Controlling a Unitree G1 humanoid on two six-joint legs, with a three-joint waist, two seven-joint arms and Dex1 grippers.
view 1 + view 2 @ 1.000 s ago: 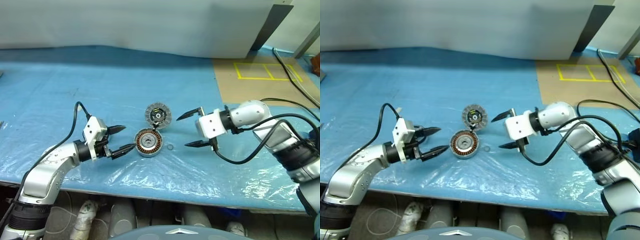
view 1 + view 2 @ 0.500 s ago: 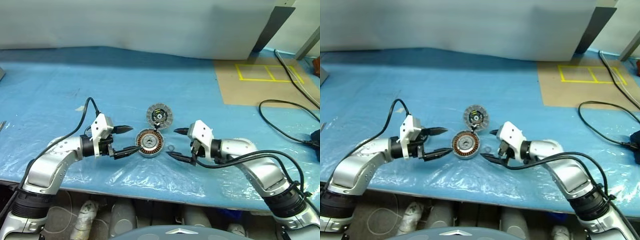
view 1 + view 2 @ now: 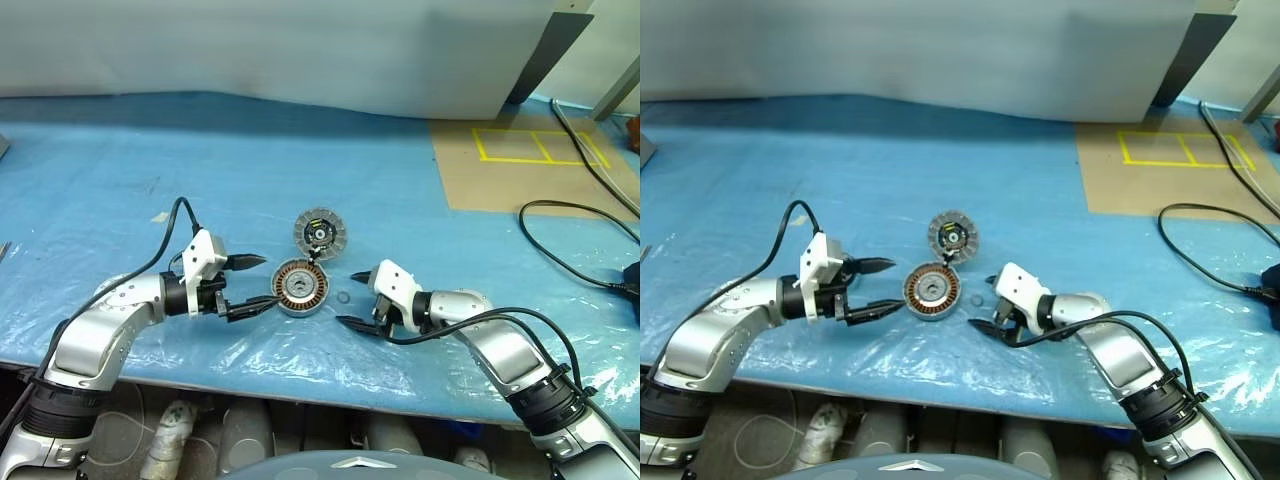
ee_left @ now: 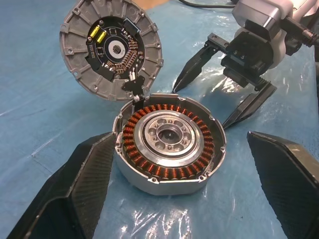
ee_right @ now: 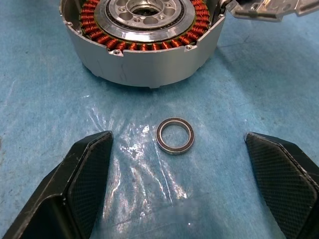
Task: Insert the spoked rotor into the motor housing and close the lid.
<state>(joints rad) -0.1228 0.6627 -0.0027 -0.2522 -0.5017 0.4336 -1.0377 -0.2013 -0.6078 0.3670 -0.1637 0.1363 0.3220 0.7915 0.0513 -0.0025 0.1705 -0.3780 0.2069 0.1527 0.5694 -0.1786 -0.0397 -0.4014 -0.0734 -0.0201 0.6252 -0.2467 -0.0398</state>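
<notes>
The motor housing (image 3: 297, 286), a grey puck with copper windings around a silver hub ring, sits on the blue sheet. Its lid (image 3: 320, 232), a ribbed disc with a circuit board inside (image 4: 112, 50), stands open, hinged at the housing's far edge. The spoked rotor is out of view as a separate piece. My left gripper (image 3: 268, 280) is open just left of the housing, its fingers (image 4: 75, 194) pointing toward it without touching. My right gripper (image 3: 346, 298) is open, low over the sheet to the right of the housing, with a small dark ring (image 5: 175, 135) lying between its fingers.
A blue plastic sheet (image 3: 200, 180) covers the table, with its front edge close below both arms. A brown board with yellow tape (image 3: 520, 150) lies at the back right. A black cable (image 3: 570, 240) runs across the right side.
My right gripper has dropped from above the table to just over the sheet, rolled, and now stands astride the small ring. The left gripper has stayed beside the housing.
</notes>
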